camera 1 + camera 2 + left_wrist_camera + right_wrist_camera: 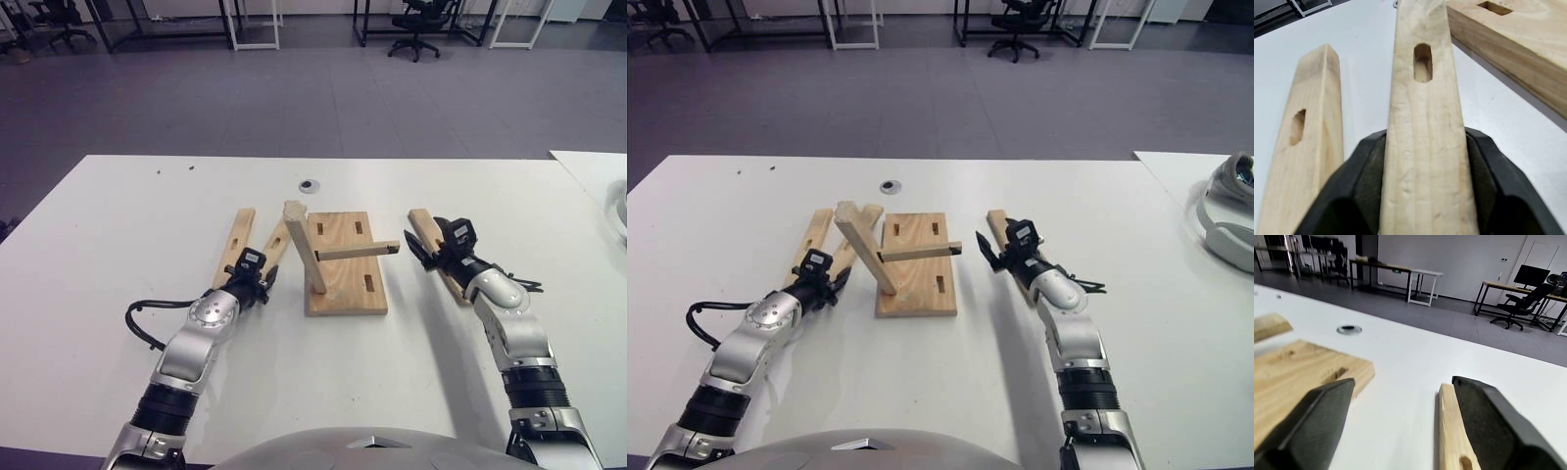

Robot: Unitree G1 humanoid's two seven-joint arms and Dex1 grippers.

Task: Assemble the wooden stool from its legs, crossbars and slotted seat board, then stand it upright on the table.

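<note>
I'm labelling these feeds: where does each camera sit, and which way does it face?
Left eye view: on the head, looking forward and down at the table; left pincer and right pincer show.
Right eye view: beside it on the head, same scene, same pincers.
Left wrist view: on the left wrist, looking along its pincer, clamped on a leg.
Right wrist view: on the right wrist, looking between its open pincer's fingers across the table.
Shared: both wrist views catch the seat board.
</note>
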